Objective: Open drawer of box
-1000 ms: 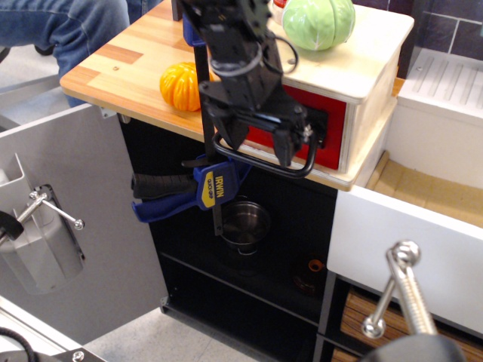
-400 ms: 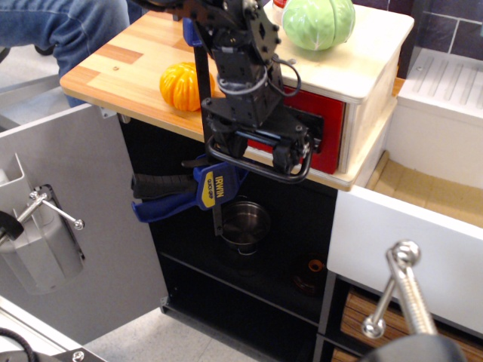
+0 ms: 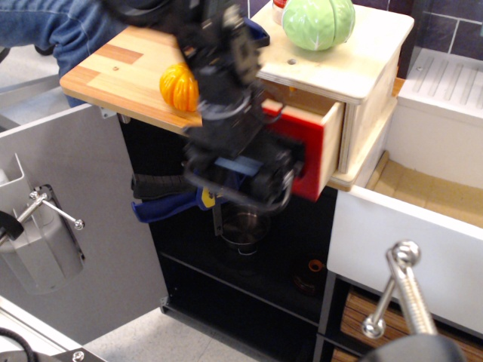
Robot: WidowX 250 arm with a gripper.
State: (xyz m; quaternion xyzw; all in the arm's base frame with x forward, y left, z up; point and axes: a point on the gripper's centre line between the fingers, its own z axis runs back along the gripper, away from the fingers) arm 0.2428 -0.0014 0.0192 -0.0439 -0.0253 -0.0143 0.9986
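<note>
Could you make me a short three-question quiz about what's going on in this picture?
1. True or false: the red-fronted drawer sticks out from the box.
2. What lies on top of the box? A) an orange pumpkin B) a green cabbage C) a steel pot
3. Which part of the drawer is the end effector at?

Key
1. True; its pale wood side shows.
2. B; the green cabbage lies there. The orange pumpkin lies on the counter, and the steel pot stands below.
3. Its front, where the handle is; motion blur hides the grip.
</note>
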